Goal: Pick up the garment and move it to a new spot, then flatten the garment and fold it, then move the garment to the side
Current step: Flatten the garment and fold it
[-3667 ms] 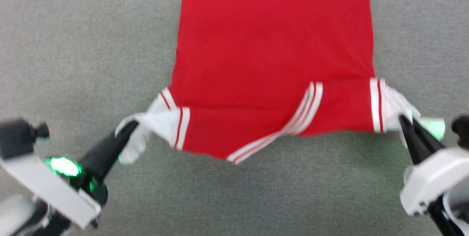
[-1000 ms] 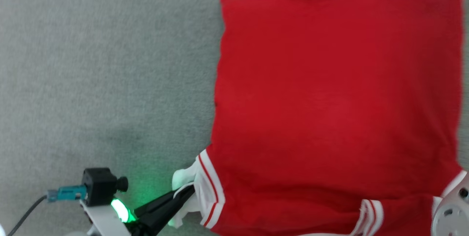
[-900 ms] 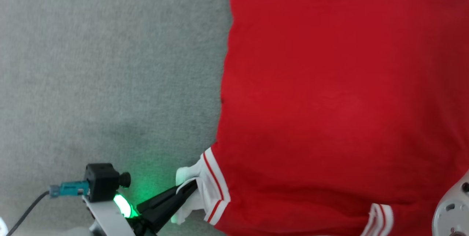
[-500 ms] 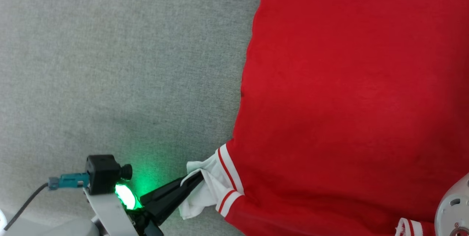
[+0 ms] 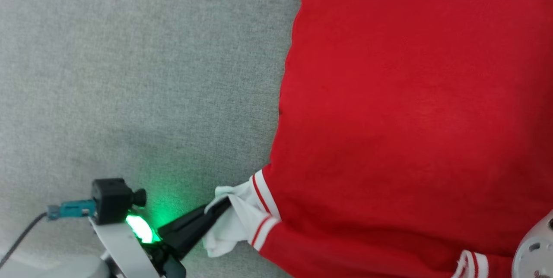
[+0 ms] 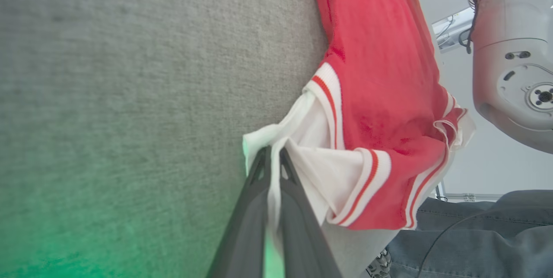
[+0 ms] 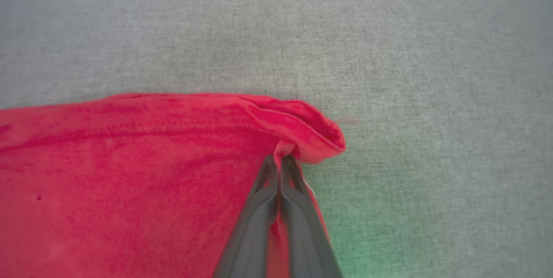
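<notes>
I judge the garment (image 5: 410, 118) light and limp, so edges grip best: left gripper (image 6: 271, 153) pinches its sleeve, right gripper (image 7: 279, 160) its hem corner.

Work surface: grey woven upholstery fabric (image 5: 129, 75), matt and even in texture, lying flat and running past the frame edges in the head view. In the right wrist view it ends at a far edge with a pale grey band beyond. Lighting is diffuse and even, apart from a green glow (image 5: 173, 185) on the fabric at the lower left of the head view and along the bottom of both wrist views. Past the surface's edge, the left wrist view shows a plain pale wall (image 6: 475, 170), a thin metal frame bar (image 6: 462, 197) and blue-grey denim cloth (image 6: 497, 239) at the lower right.
</notes>
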Robot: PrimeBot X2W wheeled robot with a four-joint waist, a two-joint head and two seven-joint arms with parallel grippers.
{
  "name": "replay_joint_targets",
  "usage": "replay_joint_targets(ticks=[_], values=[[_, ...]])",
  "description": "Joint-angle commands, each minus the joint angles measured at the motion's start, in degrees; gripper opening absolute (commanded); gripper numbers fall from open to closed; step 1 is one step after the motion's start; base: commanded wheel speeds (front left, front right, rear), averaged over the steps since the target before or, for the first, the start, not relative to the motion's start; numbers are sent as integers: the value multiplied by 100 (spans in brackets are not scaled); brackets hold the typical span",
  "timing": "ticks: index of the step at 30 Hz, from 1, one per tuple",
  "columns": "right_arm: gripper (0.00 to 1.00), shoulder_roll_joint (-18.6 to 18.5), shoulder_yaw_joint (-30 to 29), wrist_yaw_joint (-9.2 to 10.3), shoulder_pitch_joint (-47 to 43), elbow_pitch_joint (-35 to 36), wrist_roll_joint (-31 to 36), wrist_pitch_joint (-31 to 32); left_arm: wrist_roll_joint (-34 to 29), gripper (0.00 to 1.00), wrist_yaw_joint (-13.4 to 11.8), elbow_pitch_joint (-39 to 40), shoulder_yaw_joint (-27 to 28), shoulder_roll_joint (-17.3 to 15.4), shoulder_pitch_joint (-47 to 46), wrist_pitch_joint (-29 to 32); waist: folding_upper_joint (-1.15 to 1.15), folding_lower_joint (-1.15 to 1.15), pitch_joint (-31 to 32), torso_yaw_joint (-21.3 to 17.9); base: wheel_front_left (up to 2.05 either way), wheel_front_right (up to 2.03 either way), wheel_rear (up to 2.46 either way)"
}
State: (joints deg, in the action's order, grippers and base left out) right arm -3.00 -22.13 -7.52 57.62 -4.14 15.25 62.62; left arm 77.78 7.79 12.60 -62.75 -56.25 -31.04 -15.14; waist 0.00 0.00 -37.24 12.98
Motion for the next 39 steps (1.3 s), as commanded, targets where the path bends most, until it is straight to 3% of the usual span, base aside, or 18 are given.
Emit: replay_joint_targets(ticks=[1, 11, 20, 25, 32, 39], values=[[0, 22, 26, 6, -171, -67, -51, -28, 37, 0, -56, -96, 59, -42, 64, 5, 0, 0, 111, -70, 0, 0, 0], [0, -38, 267, 6, -764, 37, -731, -678, 209, 0, -37, -247, 573, 97, 612, 4, 0, 0, 1203, -334, 0, 0, 0], [0, -1142, 653, 6, -2281, 486, -2391, -868, 324, 0, -37, -548, 816, 287, 1087, 5, 0, 0, 2126, -580, 0, 0, 0], [0, -1420, 532, 6, -3424, 990, -3072, -660, 351, 0, -36, -817, 1125, 427, 1337, 5, 0, 0, 2436, -708, 0, 0, 0], [0, -1311, 620, 5, -5134, 2019, -3826, -429, 275, 0, -36, -1066, 1511, 622, 1535, 5, 0, 0, 2564, -947, 0, 0, 0], [0, -1149, 1214, 5, -6219, 2265, -4170, -963, 222, 0, -36, -1237, 1744, 680, 1571, 5, 0, 0, 2490, -1203, 0, 0, 0]])
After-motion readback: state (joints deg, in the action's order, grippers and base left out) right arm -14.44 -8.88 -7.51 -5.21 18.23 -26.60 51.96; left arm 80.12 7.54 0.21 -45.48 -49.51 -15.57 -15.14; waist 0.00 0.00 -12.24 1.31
